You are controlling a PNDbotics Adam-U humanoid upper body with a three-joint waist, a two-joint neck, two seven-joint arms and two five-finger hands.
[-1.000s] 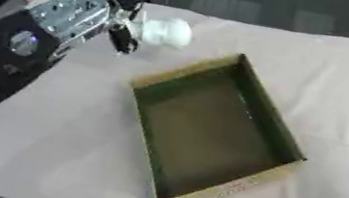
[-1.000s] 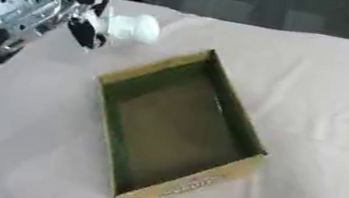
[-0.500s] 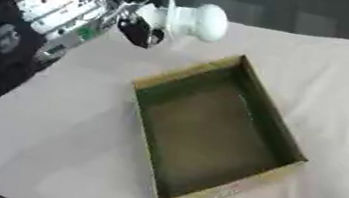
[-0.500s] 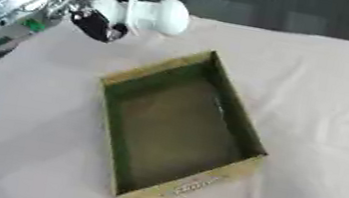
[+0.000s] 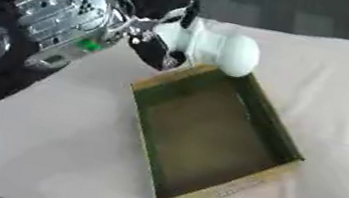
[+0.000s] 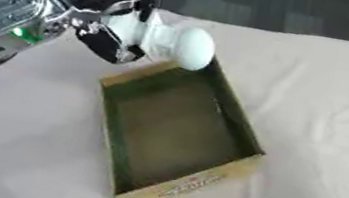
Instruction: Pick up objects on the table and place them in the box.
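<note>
My left hand comes in from the upper left, its fingers curled round a pale white, bulb-shaped object. The object's rounded end hangs just over the far corner of the box, a shallow open tray with tan outer walls and a dark green inside. Nothing shows inside the box. The same object and box show in the right eye view. My right hand is in no view.
The box lies askew on a table covered with a pale cream cloth. Dark floor shows beyond the table's far edge. My left forearm, black and silver, covers the table's left side.
My left hand has carried the white object to the right and toward the box, from over the cloth at the upper left to the box's far corner. The box has kept its place.
</note>
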